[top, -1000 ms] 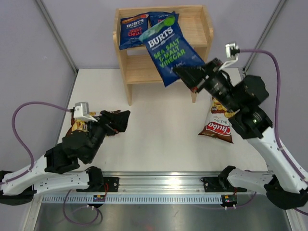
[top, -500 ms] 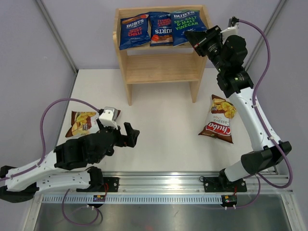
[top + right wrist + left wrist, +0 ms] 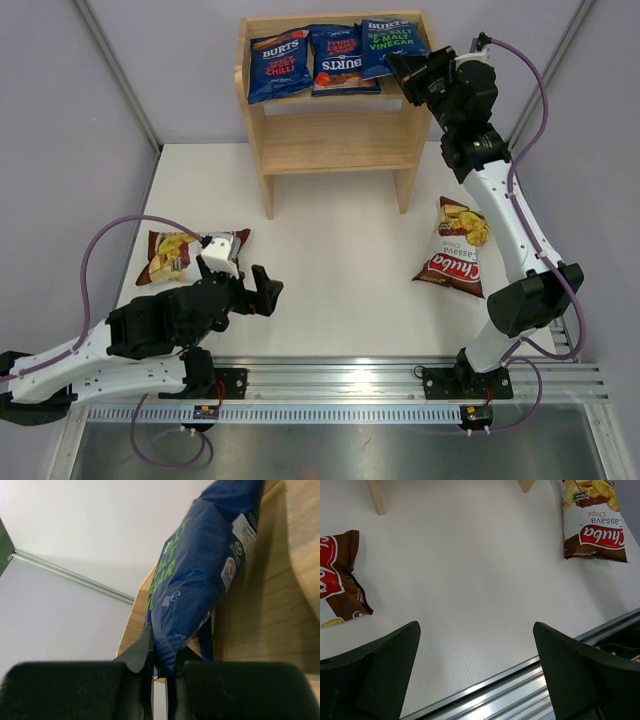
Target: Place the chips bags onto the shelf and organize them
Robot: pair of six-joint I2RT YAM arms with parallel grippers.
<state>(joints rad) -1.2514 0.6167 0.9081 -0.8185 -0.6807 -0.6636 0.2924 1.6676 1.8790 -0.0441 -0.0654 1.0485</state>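
Right wrist view: the right gripper (image 3: 162,666) pinches an edge of the glossy dark blue green-lettered BURTS bag (image 3: 200,575), which lies long axis front-to-back on the top tier of the light wooden shelf (image 3: 330,140), at its right end, while the left gripper (image 3: 265,290) gapes, empty.

- We see our left arm (image 3: 110,345) lying low by the near edge, elbow folded and wrist pointing right.
- Its pincer (image 3: 477,667) is tipped downward, jaws spread wide with nothing between them.
- Our right arm (image 3: 505,215) stretches far forward and high, with its wrist bent left.
- Its pincer (image 3: 162,667) is pinched tight on the edge of a blue bag (image 3: 195,580).
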